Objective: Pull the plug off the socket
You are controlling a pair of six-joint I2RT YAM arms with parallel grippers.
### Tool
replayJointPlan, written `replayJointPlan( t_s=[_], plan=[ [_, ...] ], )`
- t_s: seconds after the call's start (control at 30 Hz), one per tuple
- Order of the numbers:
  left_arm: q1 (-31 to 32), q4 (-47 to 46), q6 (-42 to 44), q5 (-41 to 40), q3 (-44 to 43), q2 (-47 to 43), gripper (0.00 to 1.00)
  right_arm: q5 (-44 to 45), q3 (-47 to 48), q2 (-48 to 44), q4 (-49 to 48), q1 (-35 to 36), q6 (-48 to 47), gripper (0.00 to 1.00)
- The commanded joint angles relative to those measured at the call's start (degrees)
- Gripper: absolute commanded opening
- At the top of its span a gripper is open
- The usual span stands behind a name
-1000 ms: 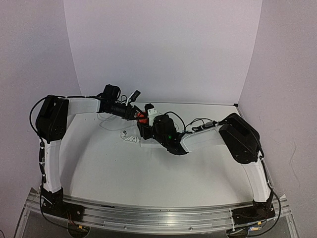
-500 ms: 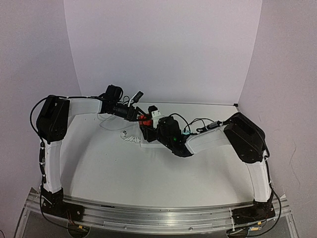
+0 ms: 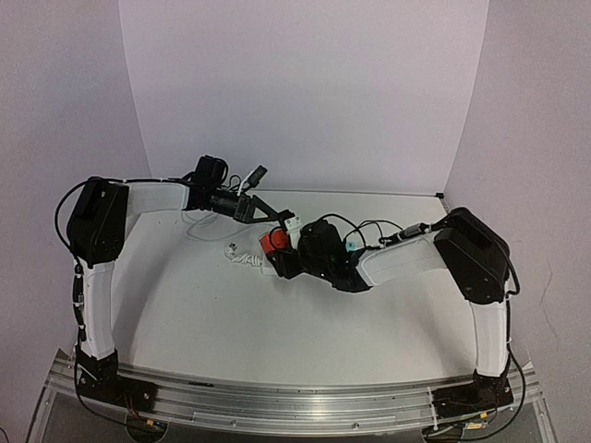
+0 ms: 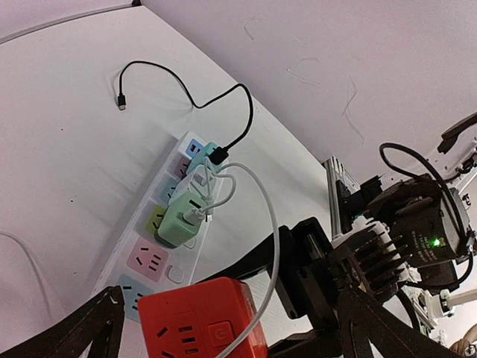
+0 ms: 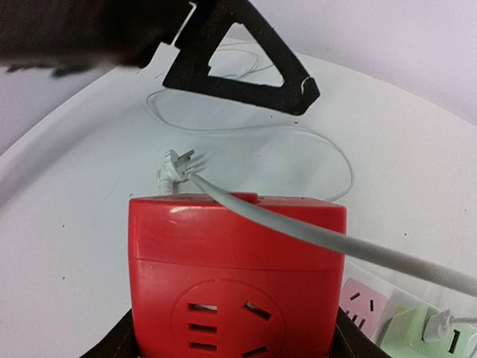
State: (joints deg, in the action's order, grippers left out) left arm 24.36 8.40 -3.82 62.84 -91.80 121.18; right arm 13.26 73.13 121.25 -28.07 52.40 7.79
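Top external view buries the long white plastic power strip (image 4: 145, 262) under the right arm's wrist. Left wrist view shows it lying flat on the white worktop (image 3: 222, 314), one end hidden behind the red plastic cube plug (image 5: 235, 276). Right pincer (image 3: 280, 251) is clamped on that red cube at the strip's left end; whether its prongs are out, can't tell. Left pincer (image 3: 275, 215) hangs spread wide just far of the cube, gripping nothing. Count: one strip, one red cube, one pale green cube plug (image 4: 181, 218) seated mid-strip, one thin black cable (image 4: 186, 93), and one white cord (image 4: 272, 246) draped across the red cube.
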Motion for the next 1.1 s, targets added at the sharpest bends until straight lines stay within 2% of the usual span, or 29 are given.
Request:
replayJointPlan(
  t_s=[0.0,0.13,0.33,0.47,0.57,0.73,0.87,0.93,1.07],
  plan=[
    [-1.0,-2.6,1.8,0.9,-3.5,-3.2,1.00,-7.2,0.7,-9.4,12.3,0.0,0.1,0.00],
    [-1.2,-2.1,3.6,1.0,-4.2,-3.0,0.99,-11.8,-0.9,-13.7,23.6,-0.1,1.9,0.00],
    [-1.2,-1.4,6.4,1.0,-4.6,-2.9,0.99,-16.7,-2.9,-18.8,33.3,-0.1,5.0,0.00],
    [-1.4,0.0,8.1,1.0,-5.1,-3.0,0.99,-20.5,2.0,-21.4,46.5,-1.9,4.9,0.00],
    [-1.6,0.2,8.7,1.0,-5.3,-3.0,0.99,-21.9,6.3,-24.6,57.7,-6.7,6.0,0.00],
    [-1.6,0.5,10.1,1.2,-5.4,-3.3,0.99,-26.2,7.1,-33.8,60.8,-16.1,4.8,0.00],
    [-1.8,1.8,12.0,1.5,-5.7,-3.4,0.99,-26.8,12.4,-36.3,67.9,-23.2,1.8,0.00],
    [-1.9,2.6,13.0,1.6,-5.9,-3.5,0.99,-24.3,15.2,-35.7,72.2,-28.0,2.2,0.00],
    [-1.8,4.3,15.3,1.5,-6.1,-3.7,0.99,-11.4,24.3,-30.6,82.0,-35.3,2.6,0.00]
  ],
)
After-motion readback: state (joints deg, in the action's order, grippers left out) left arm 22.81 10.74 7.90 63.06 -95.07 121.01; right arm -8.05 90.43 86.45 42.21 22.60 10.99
